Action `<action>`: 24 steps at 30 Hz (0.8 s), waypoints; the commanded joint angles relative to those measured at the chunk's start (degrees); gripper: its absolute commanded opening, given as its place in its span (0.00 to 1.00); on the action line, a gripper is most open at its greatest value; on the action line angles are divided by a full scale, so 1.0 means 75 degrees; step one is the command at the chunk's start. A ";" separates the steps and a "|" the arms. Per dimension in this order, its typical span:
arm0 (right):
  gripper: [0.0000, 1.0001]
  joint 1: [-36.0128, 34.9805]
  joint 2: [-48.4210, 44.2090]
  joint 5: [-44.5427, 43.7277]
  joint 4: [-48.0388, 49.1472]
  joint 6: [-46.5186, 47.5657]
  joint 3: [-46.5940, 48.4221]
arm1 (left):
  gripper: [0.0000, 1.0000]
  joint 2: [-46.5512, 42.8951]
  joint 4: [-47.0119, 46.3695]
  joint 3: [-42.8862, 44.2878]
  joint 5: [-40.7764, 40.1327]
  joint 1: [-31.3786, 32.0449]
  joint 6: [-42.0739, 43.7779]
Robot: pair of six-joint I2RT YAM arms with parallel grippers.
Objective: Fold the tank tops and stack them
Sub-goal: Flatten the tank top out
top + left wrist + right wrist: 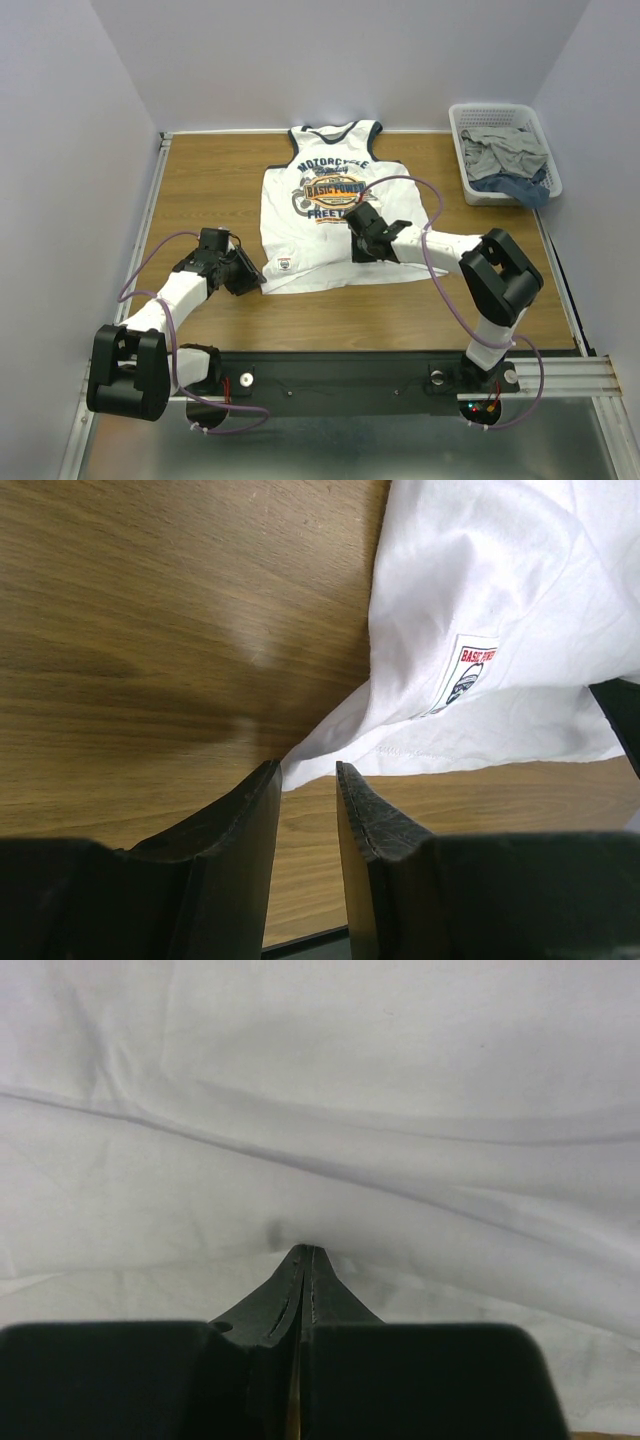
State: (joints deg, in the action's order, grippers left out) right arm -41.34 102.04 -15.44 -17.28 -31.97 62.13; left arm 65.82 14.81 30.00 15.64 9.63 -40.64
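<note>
While flat, tank top (290,215) at fingers (240,825).

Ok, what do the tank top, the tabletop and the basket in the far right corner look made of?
The tank top looks like thin knit, probably cotton jersey, matte: it creases and drapes, and its hem is stitched. The tabletop shows wood grain with a slight sheen, possibly laminate or veneer. The basket looks like white plastic, going by its slotted lattice walls.
</note>
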 commanded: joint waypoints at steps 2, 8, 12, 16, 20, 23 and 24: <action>0.00 -0.0078 -0.0644 -0.0390 0.0230 -0.0109 0.0048 | 0.40 -0.0151 -0.0029 0.0149 -0.0058 0.0017 0.0087; 0.10 -0.0241 -0.0867 -0.0109 0.0089 -0.0086 -0.0116 | 0.40 -0.0140 -0.0029 0.0149 -0.0070 0.0017 0.0087; 0.16 -0.0382 -0.0715 0.0043 0.0089 -0.0086 -0.0198 | 0.40 -0.0116 -0.0029 0.0149 -0.0070 0.0017 0.0087; 0.21 -0.0557 -0.0645 0.0113 0.0089 -0.0051 -0.0175 | 0.40 -0.0116 -0.0029 0.0149 -0.0081 0.0017 0.0087; 0.23 -0.0757 -0.0410 0.0160 0.0089 0.0055 0.0094 | 0.40 -0.0116 -0.0029 0.0149 -0.0081 0.0017 0.0075; 0.24 -0.0886 -0.0094 0.0160 0.0089 0.0160 0.0294 | 0.40 -0.0128 -0.0041 0.0149 -0.0081 0.0017 0.0087; 0.25 -0.0933 0.0092 0.0172 0.0089 0.0184 0.0422 | 0.40 -0.0128 -0.0029 0.0137 -0.0081 0.0017 0.0087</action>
State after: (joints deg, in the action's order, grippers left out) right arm -46.78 99.85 -14.46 -17.52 -31.79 61.49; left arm 65.82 14.81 30.00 15.59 9.63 -40.64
